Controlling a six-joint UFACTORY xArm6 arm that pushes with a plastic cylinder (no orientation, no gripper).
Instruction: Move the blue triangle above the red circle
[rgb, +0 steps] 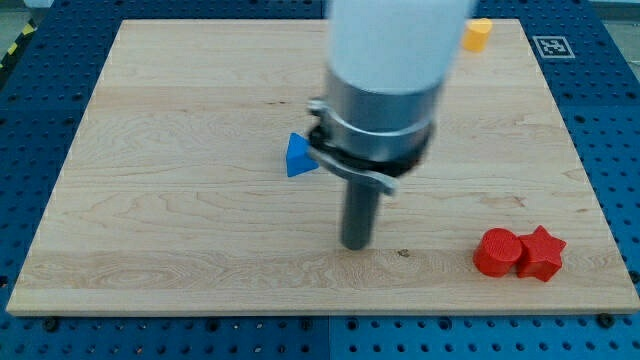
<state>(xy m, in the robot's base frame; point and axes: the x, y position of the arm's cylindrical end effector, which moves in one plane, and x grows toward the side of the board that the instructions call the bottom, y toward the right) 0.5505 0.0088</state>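
Observation:
The blue triangle lies near the middle of the wooden board, partly hidden by the arm's body. The red circle sits at the view's lower right, touching a red star on its right. My tip rests on the board below and to the right of the blue triangle, apart from it, and well to the left of the red circle.
An orange block sits at the board's top right edge, partly hidden by the arm. A marker tag is at the board's top right corner. The blue pegboard table surrounds the board.

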